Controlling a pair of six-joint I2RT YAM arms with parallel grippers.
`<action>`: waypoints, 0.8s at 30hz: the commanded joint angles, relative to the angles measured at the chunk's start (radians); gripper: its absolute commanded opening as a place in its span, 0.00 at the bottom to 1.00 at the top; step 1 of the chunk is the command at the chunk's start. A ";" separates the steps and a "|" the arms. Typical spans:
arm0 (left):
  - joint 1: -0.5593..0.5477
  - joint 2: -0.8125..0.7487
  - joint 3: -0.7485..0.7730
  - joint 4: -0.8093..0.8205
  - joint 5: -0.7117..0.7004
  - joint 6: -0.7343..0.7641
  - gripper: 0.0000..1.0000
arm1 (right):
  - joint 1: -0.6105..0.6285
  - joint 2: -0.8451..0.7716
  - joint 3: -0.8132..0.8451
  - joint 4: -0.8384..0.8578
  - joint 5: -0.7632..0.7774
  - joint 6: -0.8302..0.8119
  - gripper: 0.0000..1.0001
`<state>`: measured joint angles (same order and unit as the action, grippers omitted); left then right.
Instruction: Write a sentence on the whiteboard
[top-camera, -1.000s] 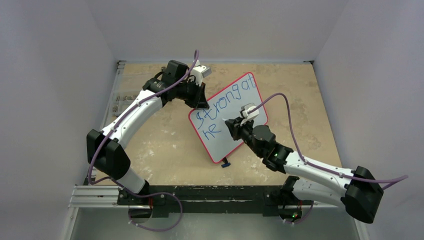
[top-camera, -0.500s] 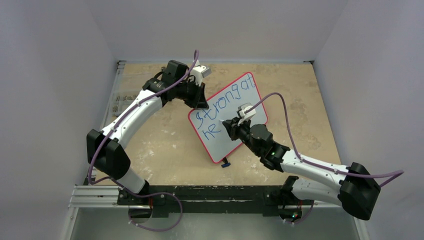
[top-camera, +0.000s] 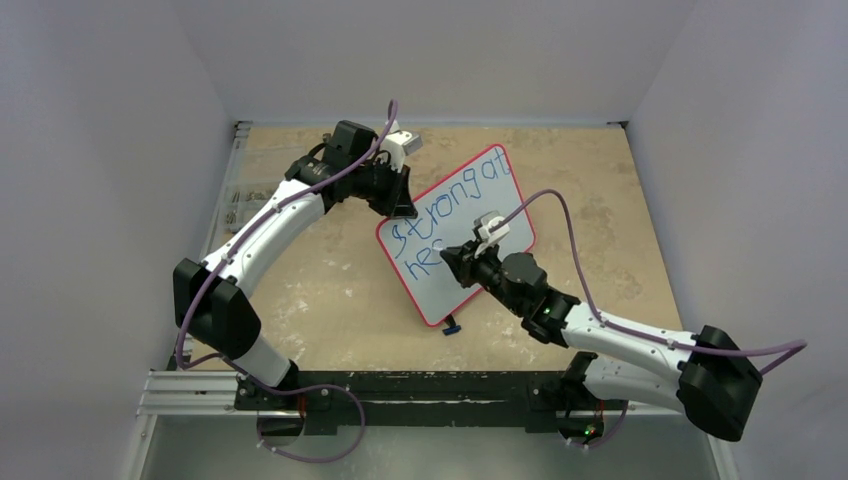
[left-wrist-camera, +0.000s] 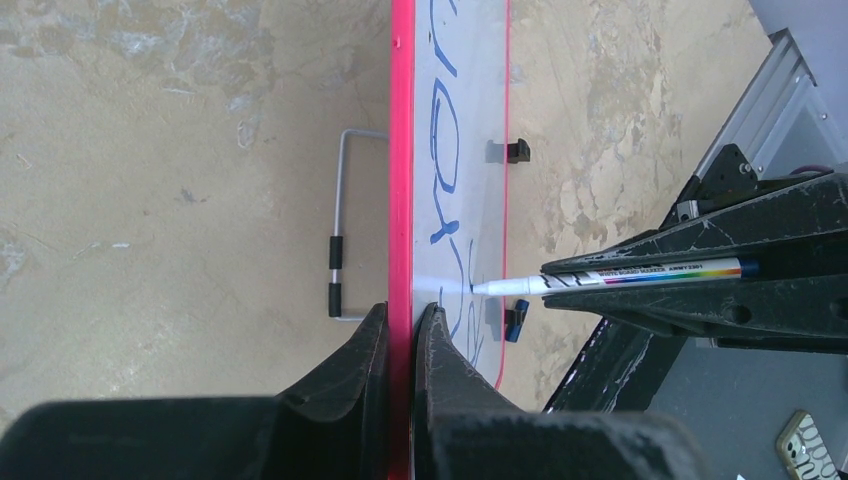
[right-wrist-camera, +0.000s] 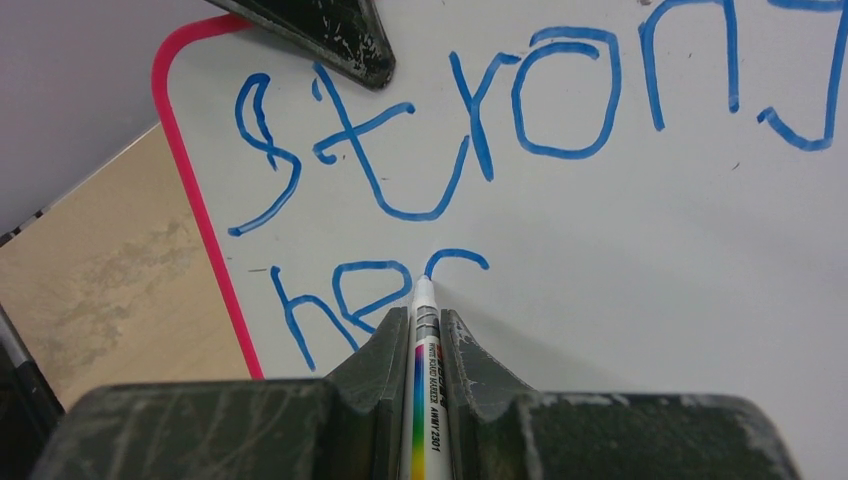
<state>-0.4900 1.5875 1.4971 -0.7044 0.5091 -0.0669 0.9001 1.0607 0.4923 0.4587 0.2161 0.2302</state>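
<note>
near the middle of the mottled tan bench (top-camera: 330, 290), the glossy white rectangular whiteboard with a thin red-pink frame (top-camera: 508, 205) stands askew to the bench edges. the left jaws are clamped on its frame, on the side facing the far left corner. the right jaws grip a slim white marker with a rainbow band (right-wrist-camera: 428, 400), its tip touching the board beside the blue handwritten sentence (top-camera: 447, 208): "strong at" above "he" and a short arc.

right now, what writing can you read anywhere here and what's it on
"strong at": top line of the blue sentence on the whiteboard.
"he" and a half-drawn letter: second line, same whiteboard.
"WHITE BOARD MARKER", faint: barrel of the marker; the code after it is too small to be sure.
</note>
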 joint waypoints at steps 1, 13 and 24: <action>-0.016 0.017 -0.021 -0.113 -0.139 0.097 0.00 | -0.003 -0.011 -0.059 -0.045 -0.020 0.041 0.00; -0.016 0.016 -0.020 -0.114 -0.139 0.098 0.00 | -0.003 -0.052 -0.062 -0.112 0.112 0.076 0.00; -0.015 0.014 -0.020 -0.113 -0.138 0.097 0.00 | -0.003 -0.028 0.010 -0.094 0.162 0.049 0.00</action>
<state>-0.4904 1.5875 1.4971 -0.7036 0.5106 -0.0669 0.9024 1.0039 0.4469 0.3714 0.3290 0.2970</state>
